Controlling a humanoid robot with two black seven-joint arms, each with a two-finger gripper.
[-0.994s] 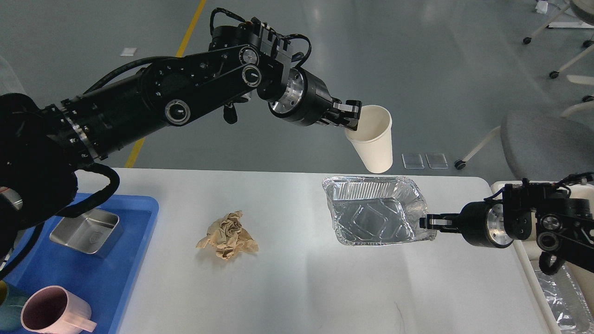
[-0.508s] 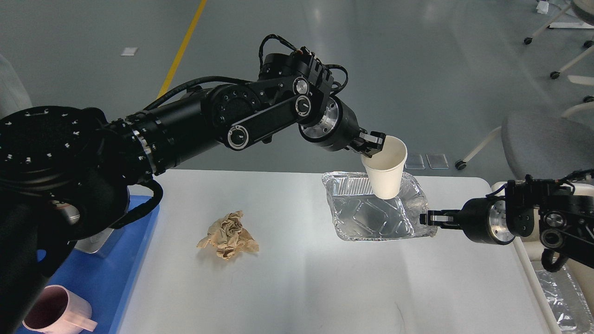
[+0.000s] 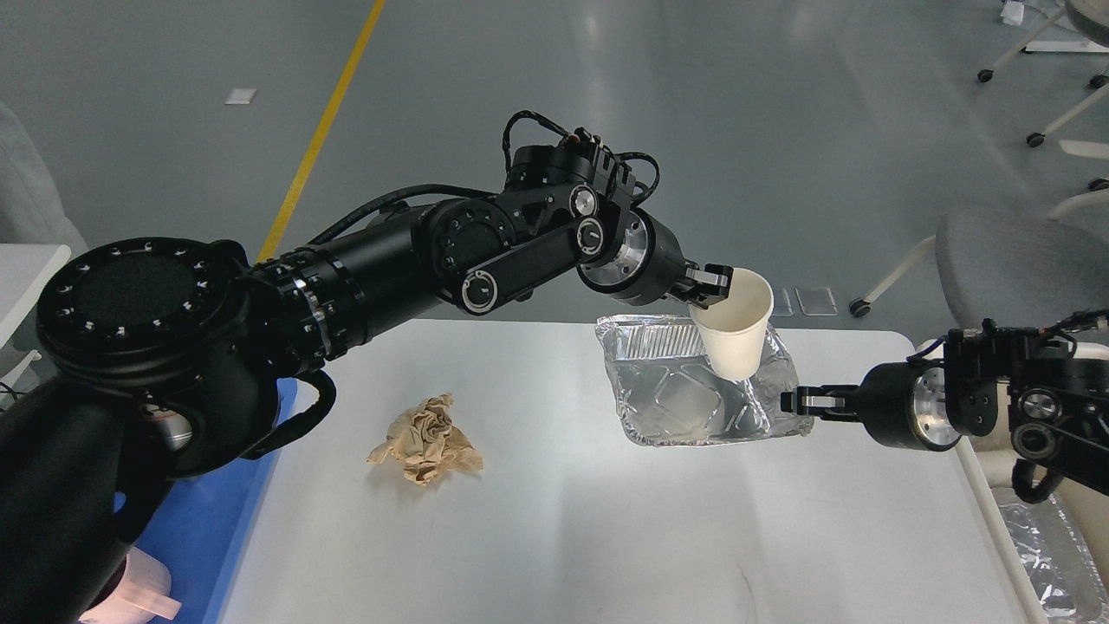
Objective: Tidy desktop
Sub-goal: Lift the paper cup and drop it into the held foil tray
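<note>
A: Desktop [image 3: 554,520]?
B: White-grey top, fills the lower middle of the head view, w/ a blue tray [image 3: 225,520] along its left edge.
A: Next biggest?
B: Foil container [image 3: 667,399], far right part of the top, its right rim pinched by the right gripper [image 3: 793,402], jaws clamped on the foil edge.
A: Left side?
B: Left gripper [image 3: 712,286] is above the container's far edge, jaws closed on the rim of a white paper cup [image 3: 736,334]. Cup hangs tilted, base over the container; can't tell if it touches.
A: Anything else?
B: Crumpled brown paper [image 3: 424,438], lying mid-left on the top, well apart from the foil.
</note>
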